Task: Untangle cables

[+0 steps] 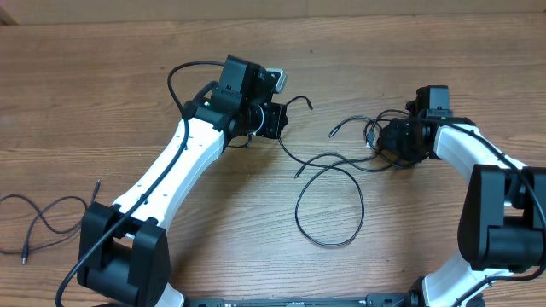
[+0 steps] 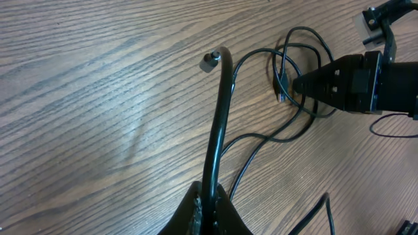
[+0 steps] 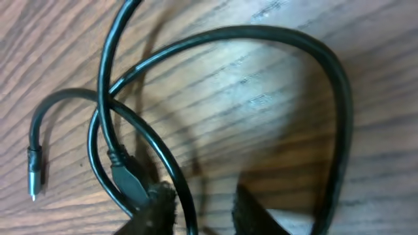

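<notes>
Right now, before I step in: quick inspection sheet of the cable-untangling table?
Surface: wooden table, no spills seen.
Job's things: lone cord far left; big loop mid-table; tangled bunch at right.
Clutter: nothing seen.
Tools: left tool shut on a cord end; right tool open over the bunch, a strand between its fingers.
Cables: arm wiring loops off the left arm, apart from the cords.
Surroundings: nothing seen.
</notes>
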Available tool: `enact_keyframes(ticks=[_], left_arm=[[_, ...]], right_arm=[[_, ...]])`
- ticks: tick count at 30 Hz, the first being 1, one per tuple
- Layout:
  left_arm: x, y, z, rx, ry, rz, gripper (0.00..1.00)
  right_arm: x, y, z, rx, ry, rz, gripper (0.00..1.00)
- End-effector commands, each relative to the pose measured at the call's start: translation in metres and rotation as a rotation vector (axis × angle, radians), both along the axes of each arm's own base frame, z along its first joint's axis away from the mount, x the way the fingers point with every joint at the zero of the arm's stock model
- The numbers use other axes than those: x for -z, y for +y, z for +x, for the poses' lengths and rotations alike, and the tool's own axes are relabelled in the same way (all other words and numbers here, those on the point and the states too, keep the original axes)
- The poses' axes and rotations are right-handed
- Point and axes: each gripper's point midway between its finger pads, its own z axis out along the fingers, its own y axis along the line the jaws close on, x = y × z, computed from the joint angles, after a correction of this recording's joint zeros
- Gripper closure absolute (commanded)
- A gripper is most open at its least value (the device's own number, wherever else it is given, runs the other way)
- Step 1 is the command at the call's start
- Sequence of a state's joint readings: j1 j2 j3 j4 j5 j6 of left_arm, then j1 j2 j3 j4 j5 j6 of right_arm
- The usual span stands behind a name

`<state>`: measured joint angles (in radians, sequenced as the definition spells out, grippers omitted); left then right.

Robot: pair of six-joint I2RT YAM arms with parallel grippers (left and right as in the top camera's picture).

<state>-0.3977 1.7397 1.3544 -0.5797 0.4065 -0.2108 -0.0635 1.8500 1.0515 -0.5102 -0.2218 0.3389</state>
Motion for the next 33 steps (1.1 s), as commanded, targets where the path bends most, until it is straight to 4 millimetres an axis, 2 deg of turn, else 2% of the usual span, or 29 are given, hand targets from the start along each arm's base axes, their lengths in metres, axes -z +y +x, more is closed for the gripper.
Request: enact_keyframes(ticks=[1, 4, 10, 14, 19, 21, 23, 25, 30, 33], left_arm=[[-0.003, 0.002, 0.004, -0.020, -0.003, -0.004, 0.96], [-0.003, 0.002, 0.004, -0.021, -0.003, -0.003, 0.96], [-0.003, 0.003, 0.003, -0.020, 0.000, -0.002, 0.96], [-0.002, 0.003, 0.002, -0.020, 0.005, 0.000, 0.96], [-0.002, 0.003, 0.002, -0.020, 0.005, 0.000, 0.96], [-0.002, 0.003, 0.002, -0.020, 0.005, 0.000, 0.96], [-0.002, 0.003, 0.002, -0.020, 0.004, -0.001, 0.96], [-0.002, 0.003, 0.002, -0.020, 0.004, -0.001, 0.96], [-0.002, 0.003, 0.002, -0.020, 0.005, -0.001, 0.96], [-0.002, 0.003, 0.002, -0.020, 0.004, -0.001, 0.96]], right_arm=[[0.001, 0.010, -0.004, -0.030, -0.002, 0.017, 0.82], [0.001, 0.012, -0.004, -0.036, -0.004, 0.016, 0.96], [-0.008, 0.007, 0.001, -0.023, -0.014, 0.016, 0.96], [-0.038, -0.001, 0.005, -0.003, -0.020, 0.013, 0.96], [-0.094, -0.004, 0.007, 0.004, -0.118, -0.006, 0.96], [-0.116, -0.008, 0.000, 0.037, -0.153, -0.022, 0.96], [-0.130, -0.009, -0.006, 0.048, -0.171, -0.026, 0.96], [-0.146, -0.007, -0.023, 0.067, -0.165, -0.017, 0.96], [-0.145, -0.003, -0.057, 0.116, -0.047, 0.018, 0.96], [-0.140, 0.009, -0.076, 0.090, 0.036, 0.074, 0.96]])
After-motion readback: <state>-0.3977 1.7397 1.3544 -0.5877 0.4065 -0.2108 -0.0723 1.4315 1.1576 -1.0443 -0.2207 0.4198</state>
